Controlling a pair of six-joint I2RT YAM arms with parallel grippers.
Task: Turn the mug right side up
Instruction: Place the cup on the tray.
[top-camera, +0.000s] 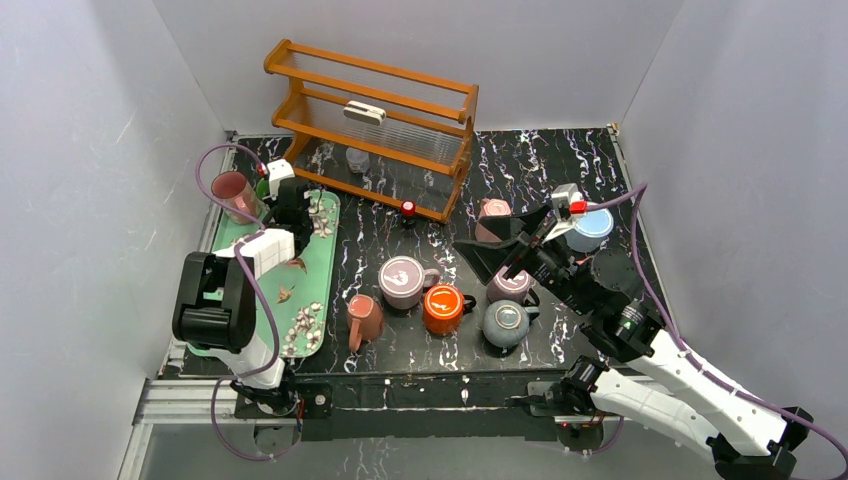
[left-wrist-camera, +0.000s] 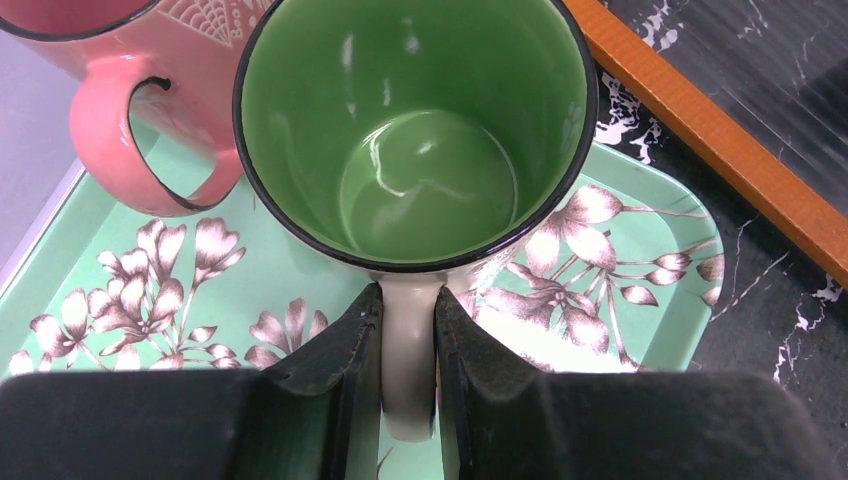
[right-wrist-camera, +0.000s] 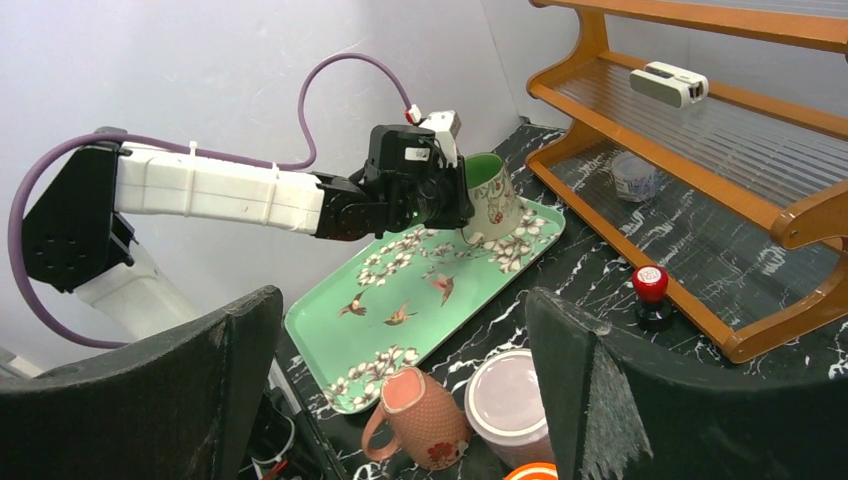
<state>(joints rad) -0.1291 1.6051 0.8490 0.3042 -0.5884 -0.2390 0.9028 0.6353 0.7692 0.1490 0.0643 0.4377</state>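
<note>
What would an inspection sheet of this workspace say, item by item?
Surface: black marbled table.
Job's things: green mug, mouth upward, a little tilted, over the far end of the tray, beside a pink mug; whether it touches the tray cannot be told.
Clutter: rack at the back; red knob beside it; more mugs mid-table, among them an orange mug.
Grippers: left gripper shut on the green mug's handle; right gripper open, empty.
Cables: purple left cable and right cable, each looping off its arm.
Surroundings: white walls on three sides.
</note>
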